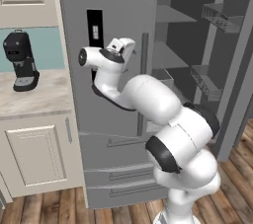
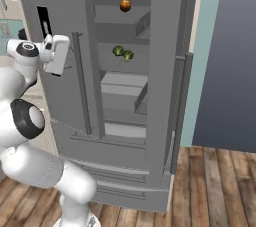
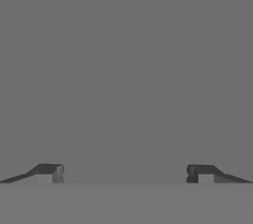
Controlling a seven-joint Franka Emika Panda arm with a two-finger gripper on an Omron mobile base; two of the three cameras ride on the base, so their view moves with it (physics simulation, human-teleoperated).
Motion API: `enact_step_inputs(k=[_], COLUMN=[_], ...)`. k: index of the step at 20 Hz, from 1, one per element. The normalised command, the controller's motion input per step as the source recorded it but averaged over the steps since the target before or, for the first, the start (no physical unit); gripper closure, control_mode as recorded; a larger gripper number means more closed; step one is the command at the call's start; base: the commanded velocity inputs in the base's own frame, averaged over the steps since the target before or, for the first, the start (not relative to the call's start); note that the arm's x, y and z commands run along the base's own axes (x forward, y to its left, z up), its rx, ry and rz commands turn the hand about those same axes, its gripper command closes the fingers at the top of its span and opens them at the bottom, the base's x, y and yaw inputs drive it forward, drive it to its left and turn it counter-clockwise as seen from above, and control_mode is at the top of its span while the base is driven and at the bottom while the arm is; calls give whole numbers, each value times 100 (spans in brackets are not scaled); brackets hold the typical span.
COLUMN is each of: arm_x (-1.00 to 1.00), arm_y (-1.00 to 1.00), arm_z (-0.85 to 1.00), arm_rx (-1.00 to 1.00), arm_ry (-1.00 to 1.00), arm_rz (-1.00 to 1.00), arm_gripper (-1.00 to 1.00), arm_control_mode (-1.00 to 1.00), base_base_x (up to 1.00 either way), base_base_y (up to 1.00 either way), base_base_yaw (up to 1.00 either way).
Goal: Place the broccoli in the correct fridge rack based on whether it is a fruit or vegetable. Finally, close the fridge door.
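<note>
The broccoli [image 2: 122,52] lies on the middle fridge rack [image 2: 137,61], small, dark green and bumpy, inside the open right half of the fridge. One rack higher sits a small round orange fruit [image 2: 125,5]. The right fridge door [image 2: 165,71] stands wide open, edge-on in the right base view. My gripper [image 3: 126,173] is open with nothing between its fingertips [image 3: 49,172]. It faces the flat grey of the closed left fridge door [image 1: 108,1] at close range. My hand [image 2: 57,53] is well to the left of the broccoli and outside the fridge.
A black coffee machine [image 1: 20,60] stands on the counter [image 1: 44,99] left of the fridge. Wire-look bins [image 1: 222,18] hang on the inside of the open door. A boxy grey drawer [image 2: 122,88] sits below the broccoli's rack. A wood floor lies underneath.
</note>
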Motion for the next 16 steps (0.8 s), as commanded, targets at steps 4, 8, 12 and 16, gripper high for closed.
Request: enact_step_inputs(k=[4,8,12,16], arm_x=[61,65,58,40], arm_y=[-31,-31,-28,-21], arm_z=[-5,-10,-18,-35], arm_rx=[0,0,0,0], arm_ry=[-3,-1,0,-3], arm_rz=[0,0,0,0], arm_gripper=[-100,-100,-100,-100], arm_control_mode=[-100,-100,-100,-100], base_base_x=[0,0,0,0], base_base_y=[0,0,0,0], base_base_yaw=[0,0,0,0])
